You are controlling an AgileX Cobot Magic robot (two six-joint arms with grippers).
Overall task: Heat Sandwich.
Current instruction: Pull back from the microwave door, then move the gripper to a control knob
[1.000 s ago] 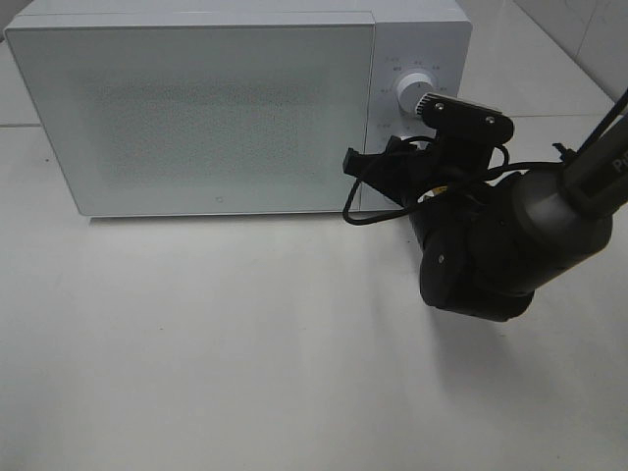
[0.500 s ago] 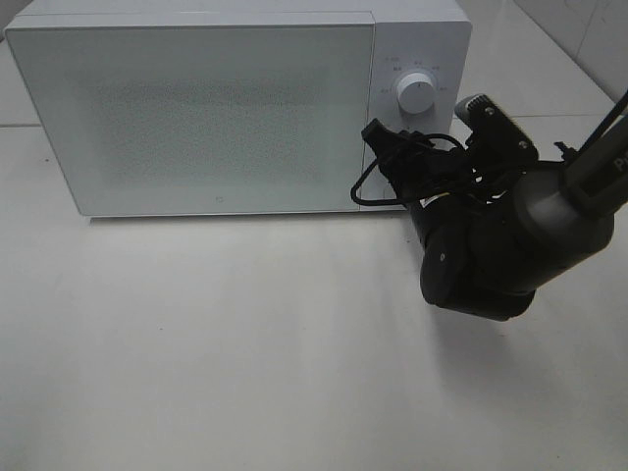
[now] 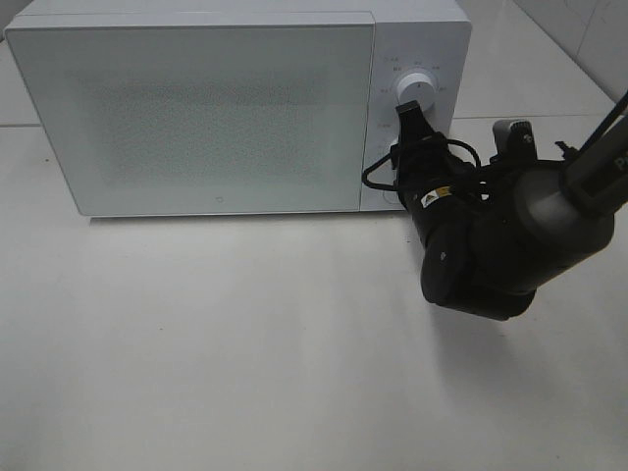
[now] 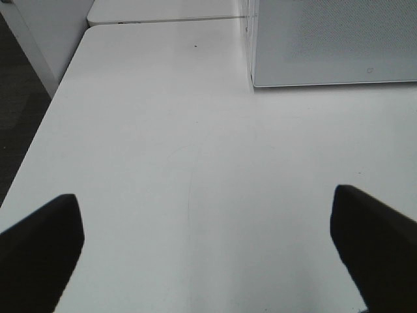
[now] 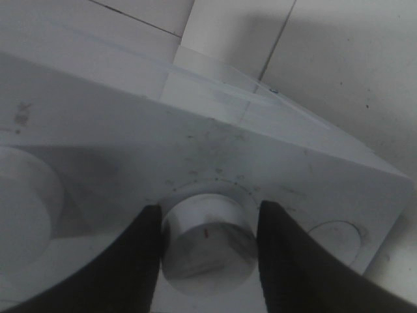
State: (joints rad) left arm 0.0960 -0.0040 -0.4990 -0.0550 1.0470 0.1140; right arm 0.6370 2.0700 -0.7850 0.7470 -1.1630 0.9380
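Right gripper (image 5: 208,208) is clasping the lower knob (image 5: 208,244) on the microwave (image 3: 196,118) panel, one finger on each side. Left gripper (image 4: 208,248) is hovering, fingers spread wide, over the table (image 4: 163,130) off the microwave's front corner. The sandwich is showing in no view, so I cannot tell where it is; the microwave door is standing shut.

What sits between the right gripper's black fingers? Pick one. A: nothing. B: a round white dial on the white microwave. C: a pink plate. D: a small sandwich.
B: the right wrist view shows the fingers of the right gripper flanking the round white dial on the white microwave.
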